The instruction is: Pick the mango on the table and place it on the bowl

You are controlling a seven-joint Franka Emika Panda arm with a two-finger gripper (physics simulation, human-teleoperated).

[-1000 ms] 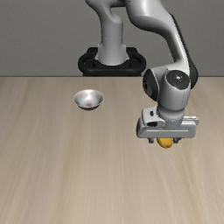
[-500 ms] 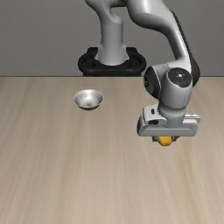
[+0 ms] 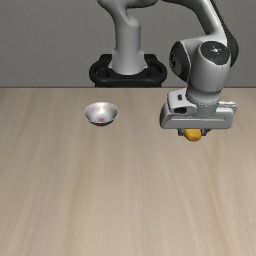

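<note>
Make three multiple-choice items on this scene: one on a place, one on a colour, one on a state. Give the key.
1. Where is the bowl relative to the tool?
A. to the exterior view's left of it
B. to the exterior view's right of it
C. straight under it

2. What colour is the mango?
A. green
B. yellow-orange
C. purple

3. What state is the bowl in?
A. upside down
B. holding the mango
C. upright and empty

Key:
1 A: the bowl stands on the table, well to the left of the tool.
2 B: the fruit at the tool's underside shows yellow-orange.
3 C: the bowl's hollow faces up with nothing in it.
</note>
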